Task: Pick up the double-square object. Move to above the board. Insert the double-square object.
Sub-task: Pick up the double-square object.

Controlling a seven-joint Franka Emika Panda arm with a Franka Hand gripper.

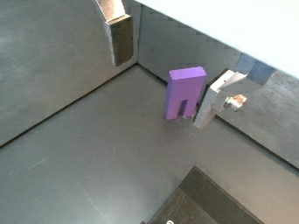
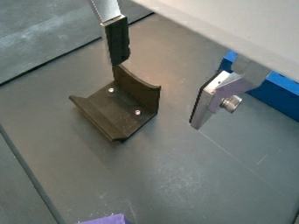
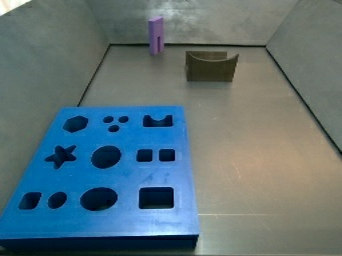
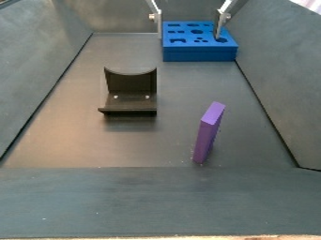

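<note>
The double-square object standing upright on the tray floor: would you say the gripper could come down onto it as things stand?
Probably yes. The double-square object stands alone, well apart from the dark U-shaped block and the board. The gripper hangs open, high above the board, holding nothing.

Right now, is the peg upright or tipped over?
Upright: the peg stands on end on the floor in both side views, untouched. The pincer hangs open above.

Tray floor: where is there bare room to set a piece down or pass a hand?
The widest bare patch is the grey tray floor between the flat bright-blue board and the dark olive U-shaped block; also the strip right of the board. It is tighter at the far wall, where the upright lilac double-square peg stands beside the block. The open gripper hangs above the board.
</note>
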